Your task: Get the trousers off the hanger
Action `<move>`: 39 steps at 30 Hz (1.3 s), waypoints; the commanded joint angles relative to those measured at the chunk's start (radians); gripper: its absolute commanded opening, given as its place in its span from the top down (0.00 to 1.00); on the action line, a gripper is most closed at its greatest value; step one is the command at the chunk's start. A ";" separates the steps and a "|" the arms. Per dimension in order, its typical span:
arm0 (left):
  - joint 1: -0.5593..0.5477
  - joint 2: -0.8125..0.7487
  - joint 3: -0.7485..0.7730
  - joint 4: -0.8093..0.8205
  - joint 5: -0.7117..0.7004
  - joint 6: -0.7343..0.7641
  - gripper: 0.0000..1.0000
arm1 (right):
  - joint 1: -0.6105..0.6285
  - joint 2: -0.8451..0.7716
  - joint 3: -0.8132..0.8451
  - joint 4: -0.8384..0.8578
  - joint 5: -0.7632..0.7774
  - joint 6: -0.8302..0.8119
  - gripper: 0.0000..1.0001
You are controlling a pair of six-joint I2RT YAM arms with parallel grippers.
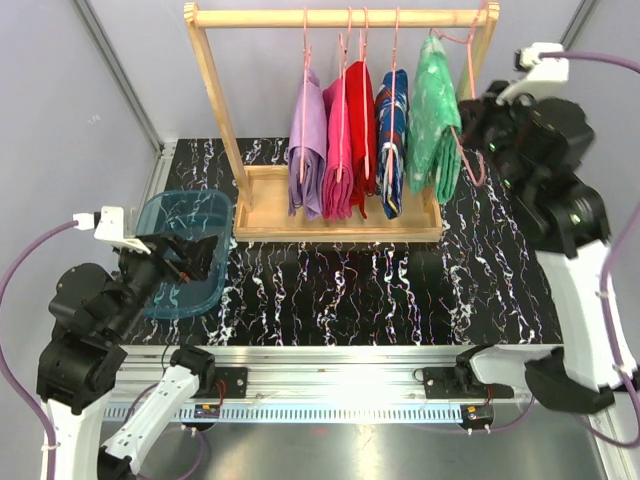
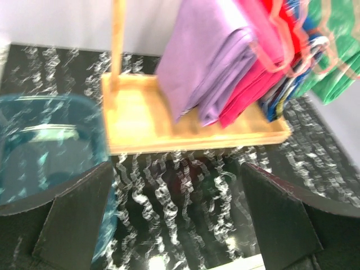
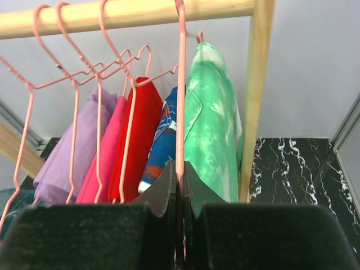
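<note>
The mint green trousers (image 1: 436,110) hang at the right end of the wooden rack, on a pink wire hanger (image 1: 466,150). The navy blue patched trousers (image 1: 393,140) hang just to their left. My right gripper (image 1: 478,138) is beside the green pair, level with the hanger's lower part. In the right wrist view this gripper (image 3: 180,174) is shut on the hanger wire (image 3: 180,101), with the green trousers (image 3: 211,124) and the navy pair (image 3: 163,140) behind it. My left gripper (image 1: 195,255) hangs open and empty over the table (image 2: 177,214), near the left end of the rack.
Lilac (image 1: 307,150), pink (image 1: 337,150) and red (image 1: 361,125) pairs hang on the rack's other hangers. The rack stands on a wooden tray base (image 1: 265,205) with an upright post (image 3: 254,95) right beside the green pair. A translucent blue bin (image 1: 180,250) lies at the left.
</note>
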 commanded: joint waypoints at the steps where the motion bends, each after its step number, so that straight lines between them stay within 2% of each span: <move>1: -0.001 0.052 0.058 0.153 0.138 -0.051 0.01 | 0.000 -0.173 -0.006 0.123 -0.054 0.035 1.00; 9: -0.004 0.161 0.055 0.329 0.276 -0.128 0.01 | 0.002 -0.338 -0.048 -0.193 -0.146 0.127 1.00; 12: -0.032 0.194 0.049 0.381 0.258 -0.114 0.01 | 0.000 -0.398 -0.068 -0.289 -0.188 0.160 1.00; 13: -0.074 0.202 0.046 0.400 0.235 -0.108 0.01 | 0.002 -0.418 -0.080 -0.302 -0.200 0.167 1.00; 15: -0.142 0.218 0.032 0.420 0.127 -0.075 0.01 | 0.000 -0.481 -0.121 -0.325 -0.220 0.183 1.00; 17: -0.284 0.234 0.024 0.446 0.032 -0.047 0.01 | 0.002 -0.518 -0.147 -0.343 -0.240 0.190 1.00; 18: -0.344 0.260 0.021 0.452 -0.095 -0.016 0.01 | 0.000 -0.542 -0.160 -0.351 -0.252 0.194 1.00; 19: -0.486 0.282 0.024 0.461 -0.163 0.004 0.01 | 0.000 -0.552 -0.163 -0.359 -0.266 0.194 1.00; 20: -0.572 0.300 0.027 0.470 -0.240 0.028 0.01 | 0.002 -0.556 -0.163 -0.368 -0.281 0.194 1.00; 21: -0.666 0.337 0.026 0.486 -0.429 0.082 0.01 | 0.002 -0.569 -0.166 -0.382 -0.281 0.191 1.00; 22: -0.858 0.357 0.021 0.536 -0.528 0.114 0.01 | 0.002 -0.576 -0.169 -0.383 -0.281 0.190 1.00; 24: -1.017 0.409 0.023 0.614 -0.765 0.188 0.01 | 0.000 -0.593 -0.181 -0.380 -0.310 0.188 1.00; 25: -1.115 0.482 0.044 0.654 -0.817 0.190 0.01 | 0.000 -0.601 -0.184 -0.377 -0.309 0.188 1.00; 27: -1.177 0.585 0.098 0.668 -0.918 0.176 0.01 | -0.001 -0.619 -0.210 -0.356 -0.310 0.184 1.00; 28: -1.213 0.687 0.165 0.673 -0.929 0.168 0.01 | -0.003 -0.624 -0.213 -0.351 -0.307 0.182 1.00; 31: -1.257 0.844 0.317 0.682 -0.940 0.157 0.01 | -0.006 -0.631 -0.215 -0.345 -0.312 0.180 1.00; 35: -1.280 1.091 0.499 0.678 -0.922 0.168 0.01 | -0.019 -0.658 -0.215 -0.315 -0.292 0.179 1.00; 39: -1.281 1.208 0.606 0.685 -0.946 0.193 0.01 | -0.035 -0.707 -0.230 -0.272 -0.257 0.180 1.00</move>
